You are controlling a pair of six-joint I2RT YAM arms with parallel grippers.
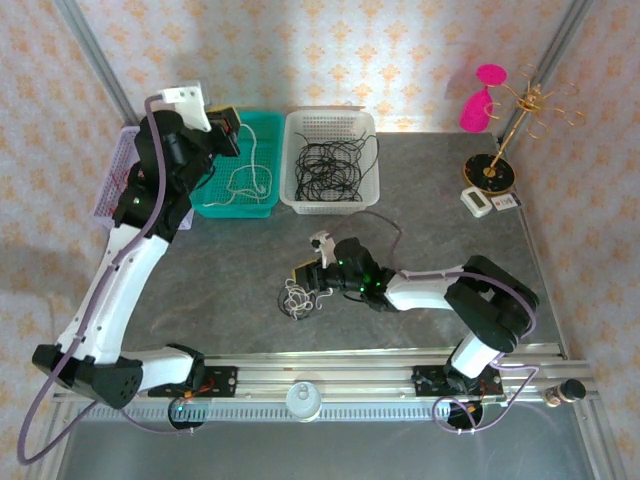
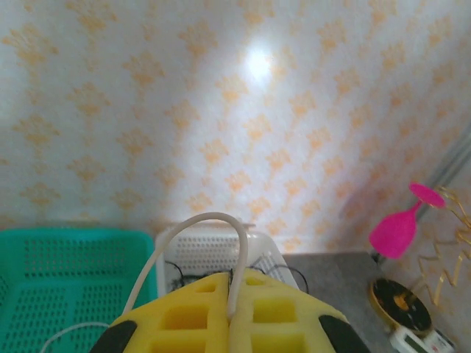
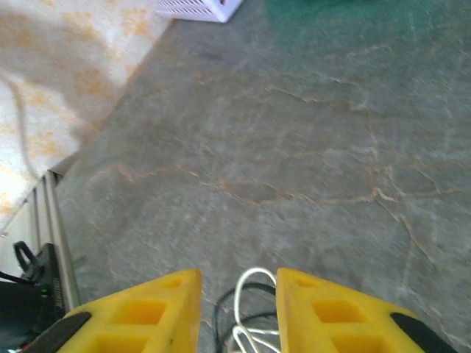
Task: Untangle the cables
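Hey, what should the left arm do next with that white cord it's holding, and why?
Probably open the left gripper and let go. Its yellow fingers are shut on the thin white cable, which hangs down into the teal plastic basket, apart from the wiry cord clump on the grey table.

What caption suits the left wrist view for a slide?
Left gripper shut on a white cable, with the green basket and white basket beyond.
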